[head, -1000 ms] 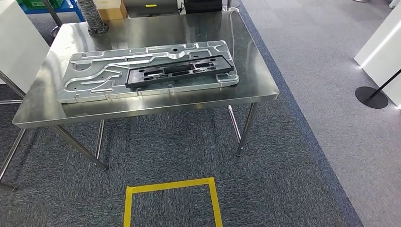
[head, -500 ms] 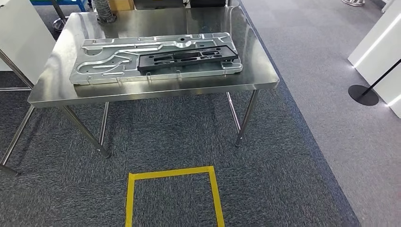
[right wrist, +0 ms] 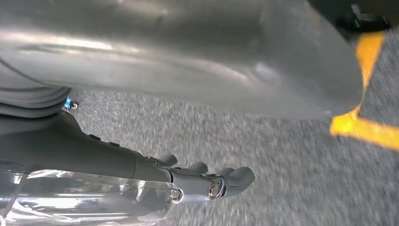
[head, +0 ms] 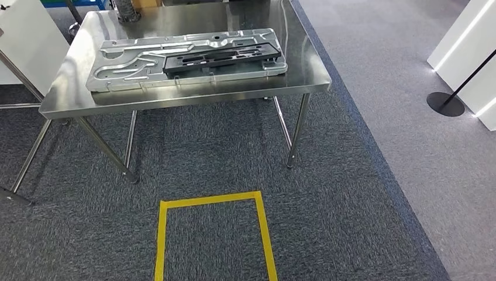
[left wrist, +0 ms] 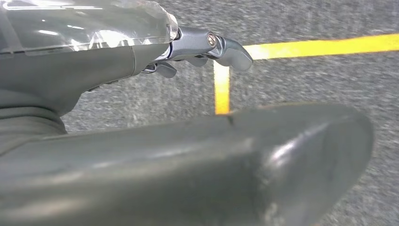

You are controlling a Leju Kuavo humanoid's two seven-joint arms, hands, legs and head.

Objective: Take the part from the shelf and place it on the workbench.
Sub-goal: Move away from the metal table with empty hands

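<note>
**Part on the bench, hands empty: how to close this out clean**

Looks like the placing is done, going by how things lie. Black part (head: 219, 56) flat on top of the silver panel (head: 123, 73), toward its right half, all of it on the steel table (head: 193, 102) at the far side of the scene. No shelf anywhere in the head view.

Left hand (left wrist: 155, 61) hanging low over the grey carpet, holding nothing, fingers stretched out and well apart from the thumb, a corner of yellow tape below it. Right hand (right wrist: 188, 181) much the same: fingers out, nothing in them, carpet and a bit of yellow tape underneath. So both loose and empty.

Tips for the step in hand, which reads as standing clear of the bench:
- Keep both arms down at the sides, away from the near table edge, so nothing nudges the panel or the part on it.
- Use the yellow square (head: 212, 200) on the near floor as the standing mark.
- Mind the table legs on the left and the stanchion base (head: 444, 104) far right when turning.
- Leave the part alone. Seems square enough on the panel, though hard to judge whether seated in any recess from up here.
</note>
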